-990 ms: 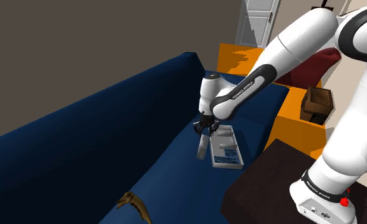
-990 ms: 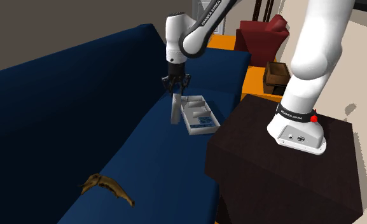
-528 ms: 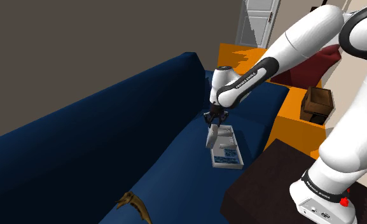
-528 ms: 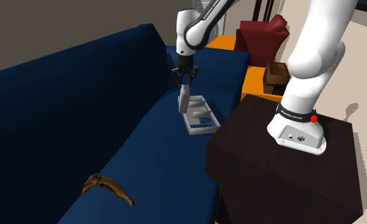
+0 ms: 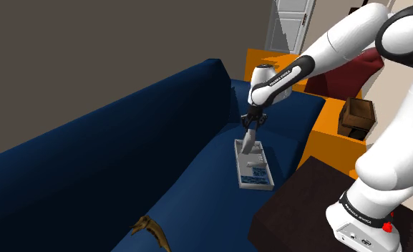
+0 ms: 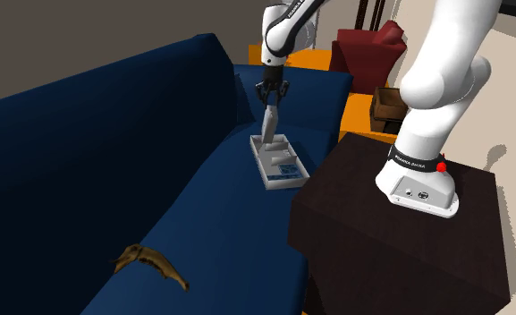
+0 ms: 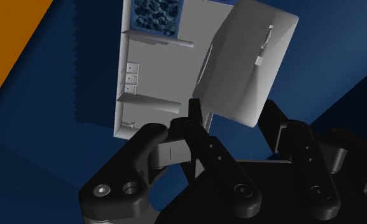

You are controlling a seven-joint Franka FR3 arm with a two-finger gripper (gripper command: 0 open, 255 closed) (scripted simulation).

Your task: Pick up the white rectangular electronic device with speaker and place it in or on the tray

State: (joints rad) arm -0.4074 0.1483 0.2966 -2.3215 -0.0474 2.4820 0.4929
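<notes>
My black gripper (image 5: 253,122) (image 6: 272,93) (image 7: 233,130) is shut on the white rectangular device (image 5: 248,142) (image 6: 270,124) (image 7: 245,67), which hangs from the fingers, tilted. The device is just above the far end of the grey compartmented tray (image 5: 257,182) (image 6: 266,169) (image 7: 122,83) lying on the blue sofa seat. I cannot tell whether its lower end touches the tray. The tray has a blue patterned patch in one compartment.
The blue sofa (image 5: 112,165) (image 6: 113,170) has a tall backrest behind the tray. A brown banana-like object (image 5: 150,233) (image 6: 150,264) lies on the seat toward the near end. The dark stand (image 6: 399,242) is beside the tray. Orange furniture (image 5: 341,122) and a red armchair (image 6: 367,49) stand beyond.
The gripper has carried the device toward the far end of the sofa, from beside the tray's edge to over the tray's far end. The tray has stayed put.
</notes>
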